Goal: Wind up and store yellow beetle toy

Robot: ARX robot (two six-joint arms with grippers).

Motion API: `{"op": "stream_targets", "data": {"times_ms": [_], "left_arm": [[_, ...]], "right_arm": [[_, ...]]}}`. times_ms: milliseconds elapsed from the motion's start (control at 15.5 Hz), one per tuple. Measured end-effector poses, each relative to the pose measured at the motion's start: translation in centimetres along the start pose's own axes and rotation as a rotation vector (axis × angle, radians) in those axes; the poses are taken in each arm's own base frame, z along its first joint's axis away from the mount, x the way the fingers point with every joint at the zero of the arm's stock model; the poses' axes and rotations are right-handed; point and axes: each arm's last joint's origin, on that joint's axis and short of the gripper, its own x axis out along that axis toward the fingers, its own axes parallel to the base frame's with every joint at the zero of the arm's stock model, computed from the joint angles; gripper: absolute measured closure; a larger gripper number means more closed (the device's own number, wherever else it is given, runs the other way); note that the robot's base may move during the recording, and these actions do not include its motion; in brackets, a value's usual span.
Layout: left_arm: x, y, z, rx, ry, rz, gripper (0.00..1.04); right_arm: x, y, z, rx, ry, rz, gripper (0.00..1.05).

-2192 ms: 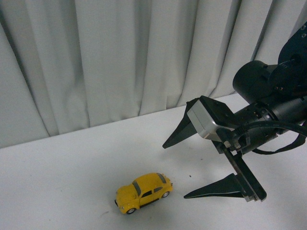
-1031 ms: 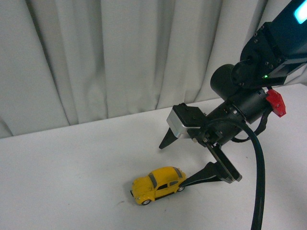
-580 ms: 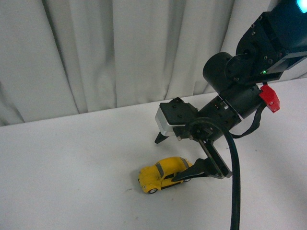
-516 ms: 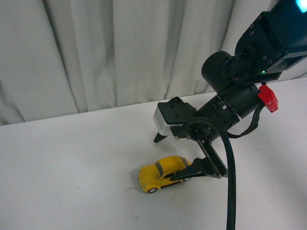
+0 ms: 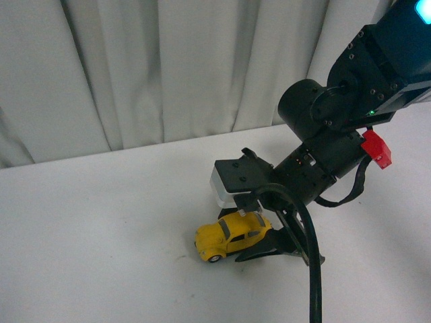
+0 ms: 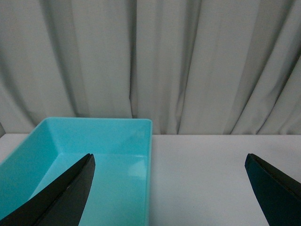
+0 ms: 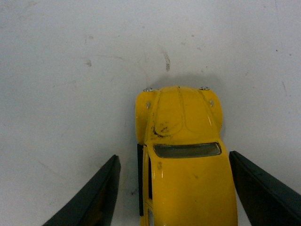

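Two spread fingers (image 7: pixel 96 200) of the right gripper (image 7: pixel 178 195), angled down, flank the yellow beetle toy (image 7: pixel 181 136).

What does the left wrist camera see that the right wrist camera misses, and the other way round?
Only the left wrist view shows a turquoise bin, a grey curtain behind it, and the left gripper, open and holding nothing. Only the right wrist view shows the yellow beetle toy, seen from above, sitting between the open fingers of the right gripper. Both show the white table.
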Motion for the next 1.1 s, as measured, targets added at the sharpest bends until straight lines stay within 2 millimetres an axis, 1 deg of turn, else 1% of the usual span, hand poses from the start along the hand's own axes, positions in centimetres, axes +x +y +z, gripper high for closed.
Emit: {"op": "stream_targets", "data": {"times_ms": [64, 129, 193, 387, 709, 1096], "left_arm": [[0.0, 0.0, 0.0, 0.000, 0.000, 0.000, 0.07], [0.0, 0.0, 0.0, 0.000, 0.000, 0.000, 0.07], [0.0, 0.0, 0.0, 0.000, 0.000, 0.000, 0.07], [0.0, 0.0, 0.0, 0.000, 0.000, 0.000, 0.07], [0.0, 0.0, 0.0, 0.000, 0.000, 0.000, 0.07], [0.0, 0.0, 0.0, 0.000, 0.000, 0.000, 0.07]], "right_arm": [[0.0, 0.0, 0.0, -0.001, 0.008, 0.000, 0.50], [0.0, 0.0, 0.0, -0.001, 0.008, 0.000, 0.60], [0.0, 0.0, 0.0, 0.000, 0.008, 0.001, 0.62], [-0.2, -0.2, 0.1, 0.004, 0.025, 0.005, 0.62], [-0.2, -1.2, 0.0, 0.034, 0.046, -0.005, 0.62], [0.2, -1.0, 0.1, 0.019, 0.031, -0.023, 0.62]]}}
